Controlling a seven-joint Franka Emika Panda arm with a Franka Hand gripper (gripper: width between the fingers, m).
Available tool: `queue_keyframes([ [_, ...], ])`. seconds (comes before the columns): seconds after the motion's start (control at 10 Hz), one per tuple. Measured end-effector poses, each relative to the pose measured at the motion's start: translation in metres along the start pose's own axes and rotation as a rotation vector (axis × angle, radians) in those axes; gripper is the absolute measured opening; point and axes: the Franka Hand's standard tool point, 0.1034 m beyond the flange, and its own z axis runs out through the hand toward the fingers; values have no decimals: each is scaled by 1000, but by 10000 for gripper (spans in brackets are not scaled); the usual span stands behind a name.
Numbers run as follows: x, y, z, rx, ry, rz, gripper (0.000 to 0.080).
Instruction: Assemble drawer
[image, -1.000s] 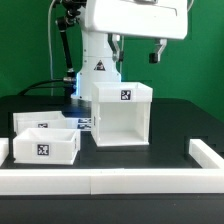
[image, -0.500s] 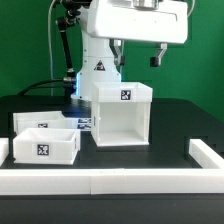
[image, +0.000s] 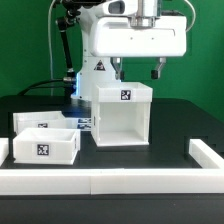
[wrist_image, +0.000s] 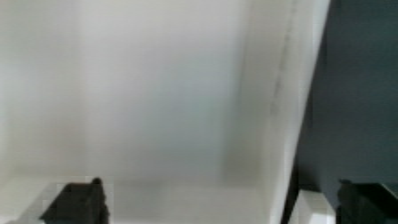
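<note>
A tall white drawer case (image: 122, 115) stands upright in the middle of the black table, a marker tag on its front top edge. A smaller white open drawer box (image: 44, 145) with a tag on its front sits toward the exterior view's left. My gripper (image: 136, 72) hangs just above the case's top edge, jaws wide apart and empty. In the wrist view the case's white panel (wrist_image: 160, 95) fills most of the picture, with my left dark fingertip over it and the right one past its edge.
A white rail (image: 110, 180) runs along the front of the table and turns up at the exterior view's right (image: 208, 152). The marker board (image: 38, 121) lies behind the small drawer box. The robot base stands behind the case.
The gripper has moved down toward the top of the drawer case and shifted slightly. The jaws stay open. The parts on the table have not moved.
</note>
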Motion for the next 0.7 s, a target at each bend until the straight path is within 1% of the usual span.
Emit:
queue_keyframes([
  [0.1,-6,-7,6,9,-4,15,650],
  [0.3,-14,-16,19,10,-1,27,650],
  [0.4,-17,-18,24,10,3,26,650],
  [0.6,-18,-17,26,5,-2,19,650],
  [0.7,-18,-16,26,6,-1,23,539],
])
